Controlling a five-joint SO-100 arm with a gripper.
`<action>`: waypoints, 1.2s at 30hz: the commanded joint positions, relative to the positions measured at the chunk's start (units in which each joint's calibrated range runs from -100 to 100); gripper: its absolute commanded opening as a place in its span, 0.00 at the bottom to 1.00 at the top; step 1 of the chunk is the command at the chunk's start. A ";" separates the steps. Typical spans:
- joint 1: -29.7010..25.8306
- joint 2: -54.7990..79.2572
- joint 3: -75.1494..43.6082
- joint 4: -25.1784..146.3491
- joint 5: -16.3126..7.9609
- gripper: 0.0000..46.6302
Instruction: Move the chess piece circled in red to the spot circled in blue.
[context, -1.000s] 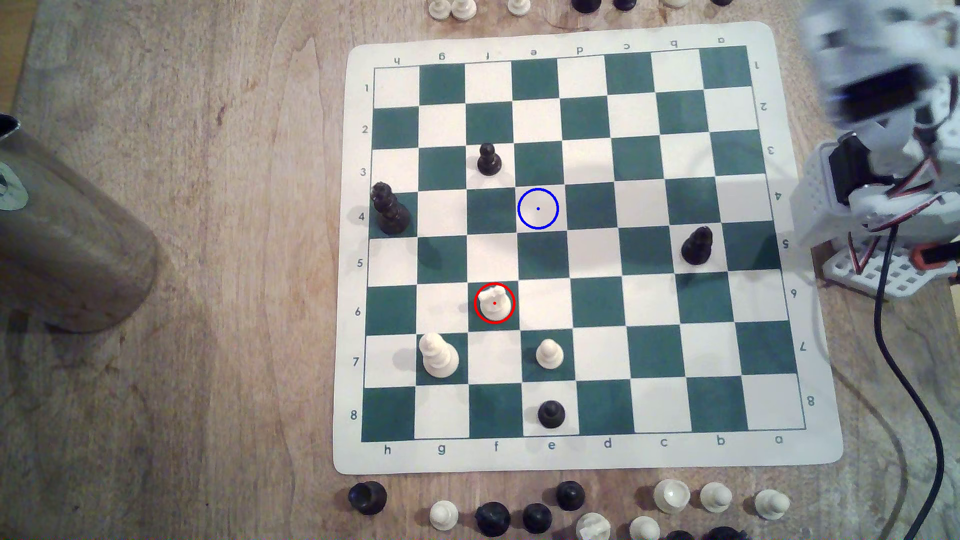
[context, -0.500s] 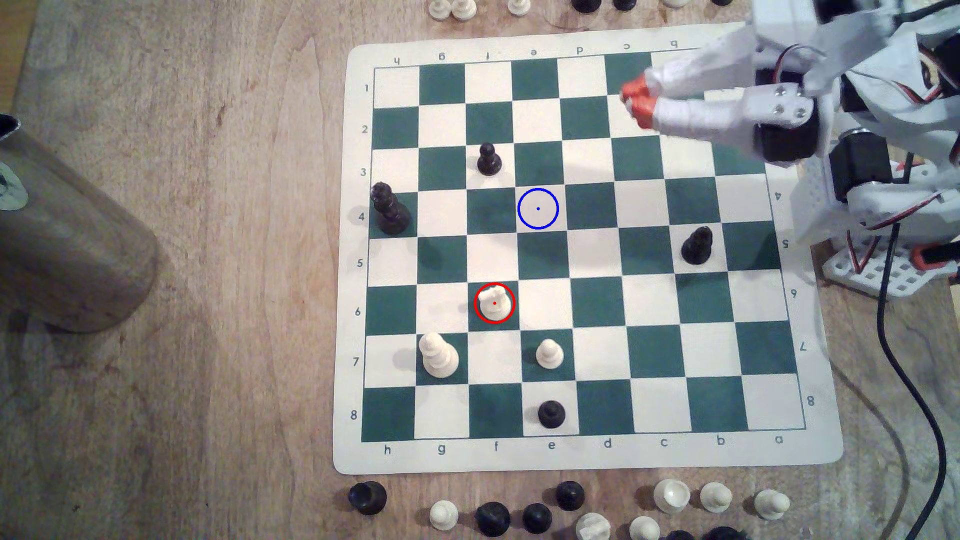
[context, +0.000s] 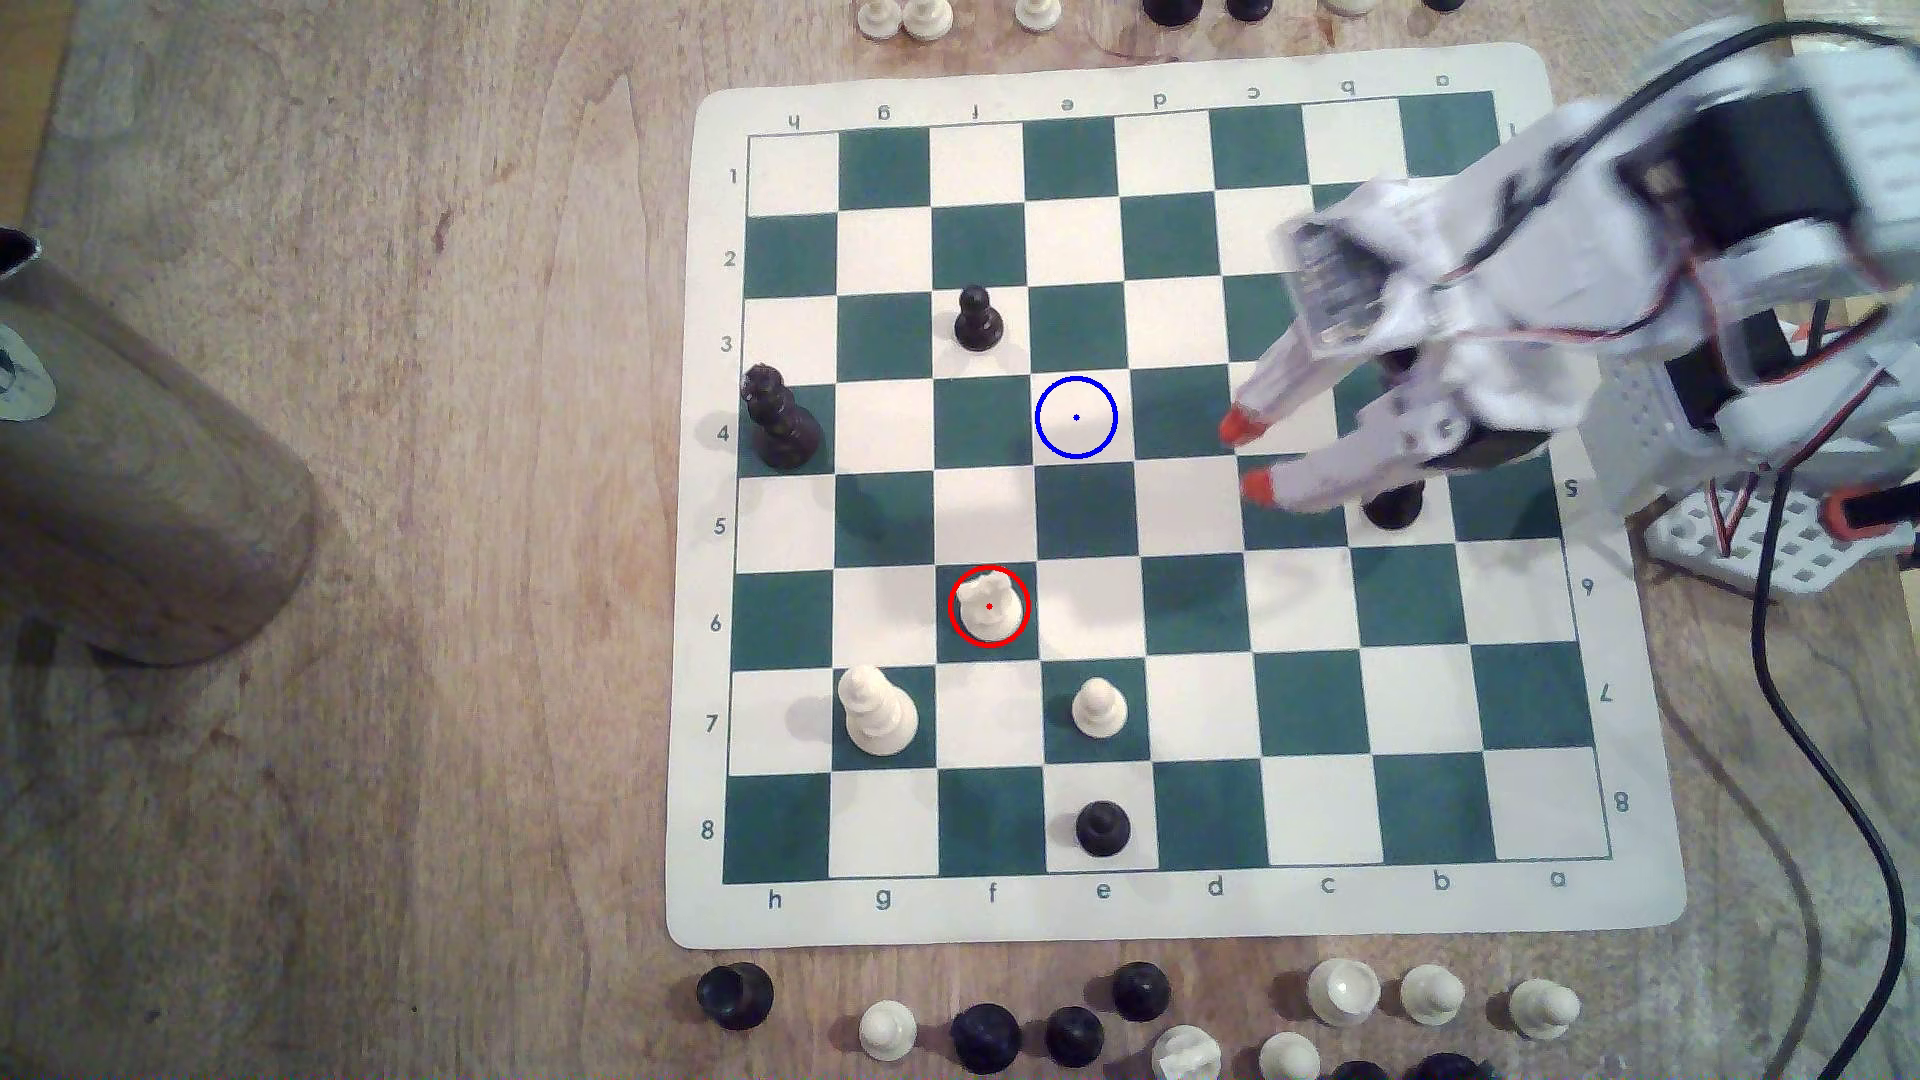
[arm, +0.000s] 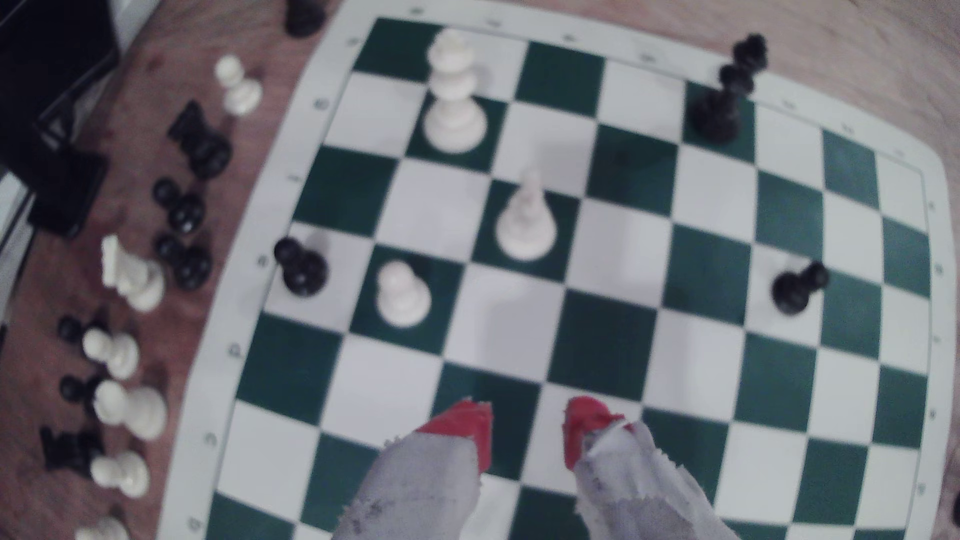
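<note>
The knight (context: 988, 608) stands upright on a dark green square of the board (context: 1164, 914), nearer the middle than the board's h-side edge, inside the red ring. It looks light, hard and smooth (likely plastic), so it may slip; grip its round body below the horse's head. The hand (context: 1247, 457) hangs open and empty, only a little apart. The spot (context: 1076, 417) is bare.
</note>
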 joint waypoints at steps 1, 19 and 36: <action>-0.84 4.51 -4.41 -4.81 -0.29 0.38; 0.88 26.15 -6.13 -22.91 -1.95 0.37; -0.69 42.37 -12.84 -33.64 -5.18 0.36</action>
